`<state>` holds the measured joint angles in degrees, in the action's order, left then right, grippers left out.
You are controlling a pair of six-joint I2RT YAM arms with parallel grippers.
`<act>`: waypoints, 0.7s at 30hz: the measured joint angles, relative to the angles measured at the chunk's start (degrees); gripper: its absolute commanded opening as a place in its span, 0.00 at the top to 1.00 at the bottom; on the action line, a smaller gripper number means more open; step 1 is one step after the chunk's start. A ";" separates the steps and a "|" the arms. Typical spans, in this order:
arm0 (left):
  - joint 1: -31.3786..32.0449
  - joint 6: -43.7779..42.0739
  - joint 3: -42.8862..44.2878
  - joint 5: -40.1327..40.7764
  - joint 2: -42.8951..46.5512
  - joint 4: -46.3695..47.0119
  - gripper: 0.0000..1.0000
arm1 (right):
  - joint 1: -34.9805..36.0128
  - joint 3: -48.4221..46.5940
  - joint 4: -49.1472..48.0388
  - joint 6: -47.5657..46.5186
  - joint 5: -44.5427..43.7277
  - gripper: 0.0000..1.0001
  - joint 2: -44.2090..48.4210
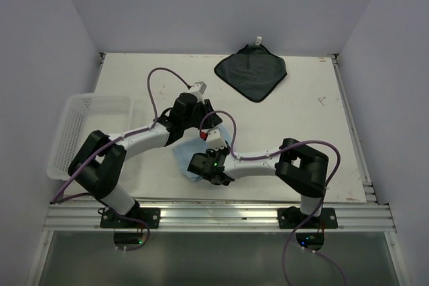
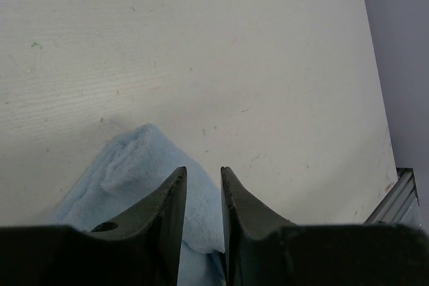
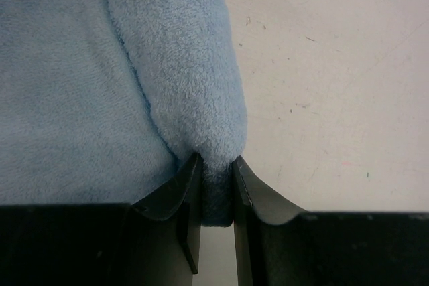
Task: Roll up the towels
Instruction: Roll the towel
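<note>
Blue towel (image 3: 80, 65) in pinch of right end effector (image 3: 216, 160); left end effector (image 2: 203, 171) low over it, grip unclear

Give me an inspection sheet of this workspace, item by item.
Surface: white table, lightly scuffed.
Job's things: light blue towel bunched near the front; dark grey towel flat at the back, not rolled.
Clutter: white mesh basket at the left edge.
Grippers: right gripper fingers pinch a fold of the light blue towel; left gripper fingers nearly together over it, grip unclear.
Cables: purple cables loop above both arms.
Surroundings: plain walls; aluminium rail in front.
</note>
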<state>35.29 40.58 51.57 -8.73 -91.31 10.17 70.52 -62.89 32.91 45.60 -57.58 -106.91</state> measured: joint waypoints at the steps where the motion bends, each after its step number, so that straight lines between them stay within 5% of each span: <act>1: -0.17 0.35 -0.22 -0.04 0.02 0.02 0.70 | 0.02 0.11 -0.02 -0.04 -0.02 1.00 0.00; 8: -3.34 1.53 -1.86 -2.34 0.24 1.05 0.70 | 0.52 0.35 -0.39 -1.07 -0.46 1.00 -0.26; 21: -3.61 13.03 -7.50 -15.32 -5.88 18.95 0.73 | 2.34 -3.41 3.72 -0.17 -4.85 1.00 -4.94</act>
<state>31.68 53.60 44.07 -24.05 -97.19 29.12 72.86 -66.30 36.62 45.43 -62.43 -111.85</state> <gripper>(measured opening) 0.278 0.235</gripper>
